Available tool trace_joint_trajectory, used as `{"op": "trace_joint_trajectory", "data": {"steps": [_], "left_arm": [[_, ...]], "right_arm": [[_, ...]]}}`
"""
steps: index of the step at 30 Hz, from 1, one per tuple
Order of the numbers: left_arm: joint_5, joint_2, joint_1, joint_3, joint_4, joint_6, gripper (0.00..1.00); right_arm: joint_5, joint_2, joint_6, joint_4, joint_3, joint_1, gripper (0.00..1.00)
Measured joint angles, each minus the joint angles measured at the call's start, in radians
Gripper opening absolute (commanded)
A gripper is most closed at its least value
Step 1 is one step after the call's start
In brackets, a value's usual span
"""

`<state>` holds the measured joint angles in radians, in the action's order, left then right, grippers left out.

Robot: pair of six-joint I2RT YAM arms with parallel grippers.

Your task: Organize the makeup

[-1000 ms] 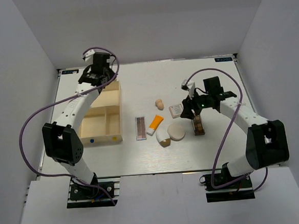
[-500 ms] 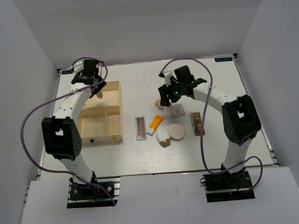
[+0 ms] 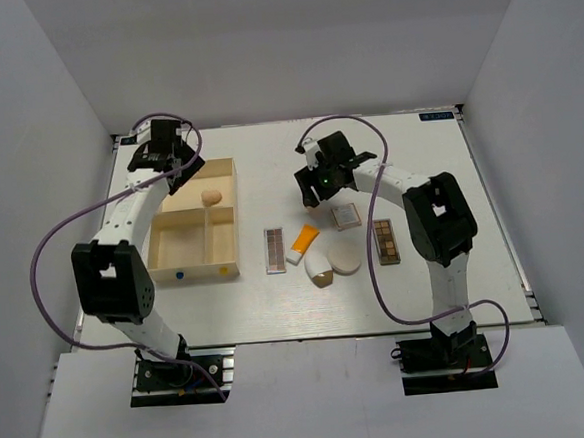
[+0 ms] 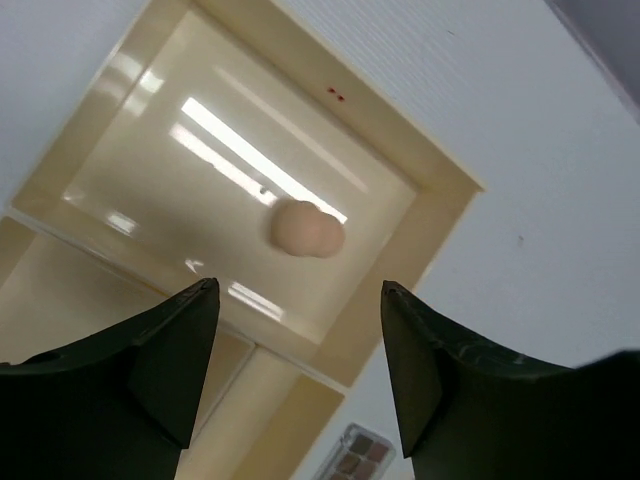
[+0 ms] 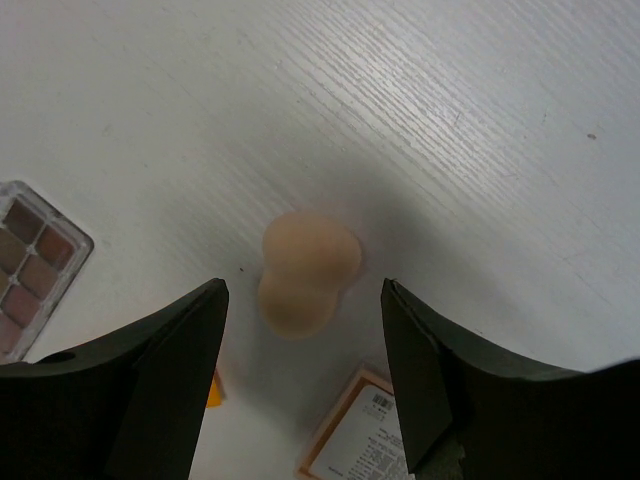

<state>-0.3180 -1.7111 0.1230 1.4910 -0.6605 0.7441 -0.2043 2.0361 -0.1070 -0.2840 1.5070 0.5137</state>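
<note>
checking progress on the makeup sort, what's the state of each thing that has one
left gripper, jaws open, empty, above tray
right gripper, jaws open, empty, above loose sponge
tray sponge, resting in the tray's far compartment
loose sponge, lying on table, not yet in tray
orange tube, lying flat, cap on

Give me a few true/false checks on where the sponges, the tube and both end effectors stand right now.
1. One peach sponge lies in the large far compartment of the wooden tray. True.
2. The left end effector is shut on that sponge. False: it is open and empty, above it.
3. The right end effector is open over a second sponge on the table. True.
4. The orange tube is in the tray. False: it lies on the table beside a slim palette.
</note>
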Motion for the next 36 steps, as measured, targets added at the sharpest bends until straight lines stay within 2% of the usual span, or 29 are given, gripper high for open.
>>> {"op": "trace_joint_trajectory", "data": {"steps": [4, 7, 8, 11, 16, 20, 24, 29, 33, 36], "left_arm": [[0.095, 0.165, 0.009, -0.127, 0.049, -0.01, 0.67], [0.156, 0.303, 0.015, -0.211, 0.074, -0.013, 0.62], [0.178, 0.344, 0.017, -0.236, 0.086, -0.015, 0.61], [0.246, 0.449, 0.017, -0.311, 0.134, -0.019, 0.61], [0.436, 0.588, 0.017, -0.49, 0.283, -0.021, 0.61], [0.542, 0.64, 0.018, -0.575, 0.343, -0.014, 0.6], [0.583, 0.684, 0.018, -0.621, 0.369, -0.006, 0.6], [0.598, 0.757, 0.018, -0.634, 0.384, -0.005, 0.6], [0.608, 0.824, 0.018, -0.634, 0.383, -0.013, 0.61], [0.617, 0.874, 0.018, -0.634, 0.37, -0.019, 0.61]], "right_arm": [[0.021, 0.049, 0.0, -0.002, 0.004, 0.005, 0.58], [0.021, 0.076, 0.0, -0.005, 0.005, 0.005, 0.42], [0.017, 0.079, -0.002, -0.005, 0.009, 0.005, 0.3], [-0.002, 0.08, -0.018, -0.005, 0.024, 0.006, 0.19], [-0.075, 0.08, -0.084, -0.014, 0.053, 0.01, 0.19], [-0.167, 0.08, -0.126, -0.034, 0.153, 0.027, 0.19], [-0.243, 0.088, -0.134, -0.011, 0.317, 0.076, 0.2], [-0.274, 0.12, -0.125, 0.149, 0.417, 0.169, 0.21], [-0.271, 0.219, -0.077, 0.288, 0.473, 0.234, 0.24], [-0.25, 0.325, -0.023, 0.351, 0.527, 0.261, 0.31]]}}
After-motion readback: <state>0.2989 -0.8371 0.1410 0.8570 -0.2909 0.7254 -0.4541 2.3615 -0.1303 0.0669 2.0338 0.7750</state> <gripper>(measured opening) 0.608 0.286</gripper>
